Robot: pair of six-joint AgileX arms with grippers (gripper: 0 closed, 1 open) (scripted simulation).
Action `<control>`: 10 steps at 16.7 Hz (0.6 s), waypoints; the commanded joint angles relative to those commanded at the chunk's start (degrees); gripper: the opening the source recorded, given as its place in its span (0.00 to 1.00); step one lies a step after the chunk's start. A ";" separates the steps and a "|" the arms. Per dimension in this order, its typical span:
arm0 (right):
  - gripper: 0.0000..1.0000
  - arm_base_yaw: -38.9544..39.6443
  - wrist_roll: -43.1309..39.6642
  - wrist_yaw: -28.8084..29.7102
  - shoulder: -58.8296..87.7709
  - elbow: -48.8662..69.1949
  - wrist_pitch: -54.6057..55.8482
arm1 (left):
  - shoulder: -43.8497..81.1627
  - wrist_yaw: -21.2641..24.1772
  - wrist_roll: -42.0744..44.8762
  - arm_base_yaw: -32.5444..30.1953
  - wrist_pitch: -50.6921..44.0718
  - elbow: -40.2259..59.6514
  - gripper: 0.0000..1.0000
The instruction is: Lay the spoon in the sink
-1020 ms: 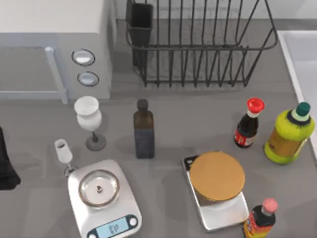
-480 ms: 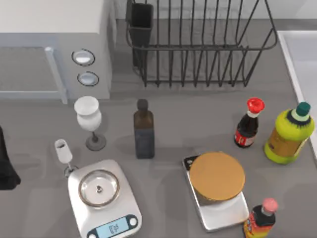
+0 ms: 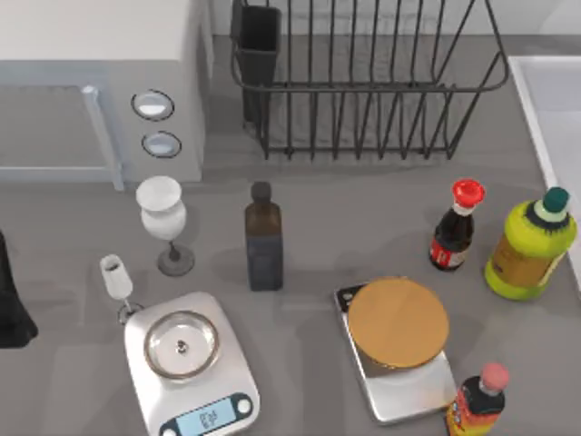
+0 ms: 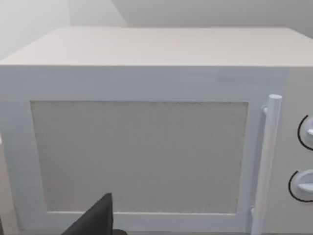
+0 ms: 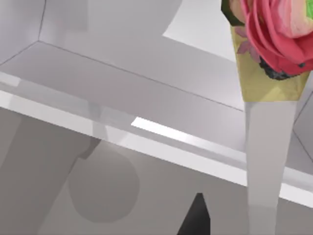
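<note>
While the table's clutter sits unchanged, the left arm (image 3: 11, 300) edges slightly at the far left; whether its gripper is open, I cannot tell, and the sink (image 3: 545, 100) waits spoonless.

The left arm (image 3: 11, 304) is a matte black, blocky shape.

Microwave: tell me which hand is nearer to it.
Left. The left hand faces the microwave door up close; the right hand is away beside the sink.

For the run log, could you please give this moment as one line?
left arm: parked, table's left edge | faces microwave | sink: far right
</note>
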 joint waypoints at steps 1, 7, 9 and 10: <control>0.00 1.18 1.20 0.02 4.46 6.80 -1.89 | 0.00 0.00 0.00 0.00 0.00 0.00 1.00; 0.00 8.19 8.51 0.21 27.42 42.40 -11.12 | 0.00 0.00 0.00 0.00 0.00 0.00 1.00; 0.00 10.16 10.62 0.36 32.86 50.35 -12.97 | 0.00 0.00 0.00 0.00 0.00 0.00 1.00; 0.00 11.00 11.52 0.44 35.04 53.43 -13.65 | 0.00 0.00 0.00 0.00 0.00 0.00 1.00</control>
